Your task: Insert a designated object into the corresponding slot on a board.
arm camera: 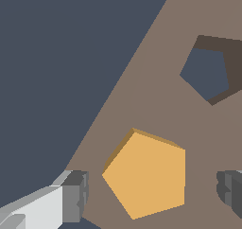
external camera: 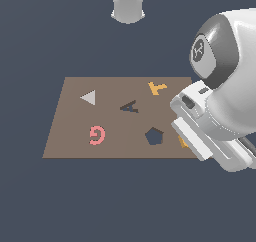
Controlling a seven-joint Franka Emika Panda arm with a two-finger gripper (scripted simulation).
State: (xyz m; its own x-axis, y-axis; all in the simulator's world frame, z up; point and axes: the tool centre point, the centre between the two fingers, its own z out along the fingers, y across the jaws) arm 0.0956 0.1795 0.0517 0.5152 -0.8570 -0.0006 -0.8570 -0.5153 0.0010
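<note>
Here the orange pentagon block (arm camera: 146, 175) lies flat on the brown board (external camera: 75, 141), near the board's edge on the exterior view's right. In the wrist view it shows a smooth, plain orange top face with five straight sides, and a thin darker orange strip along two upper edges gives away its low thickness. In the exterior view only a small orange sliver of it peeks out from behind the white arm.

The end effector (arm camera: 153, 195) is spread wide, with one grey fingertip (arm camera: 75, 195) on one side of the block and the other on the far side. Both fingertips stand apart from the block, with bare board showing between each of them and the orange edges. Nothing is pinched.

The pentagon slot (external camera: 154, 136) is a dark navy cut-out near the block, with a strip of board between the two. Its outline looks about the same size as the block, and its inner walls show as dark brown bands in the wrist view.

Elsewhere on the board sit a pink G piece (external camera: 97, 135), a grey triangle (external camera: 89, 97), a dark A cut-out (external camera: 130, 107) and an orange T piece (external camera: 157, 88).
</note>
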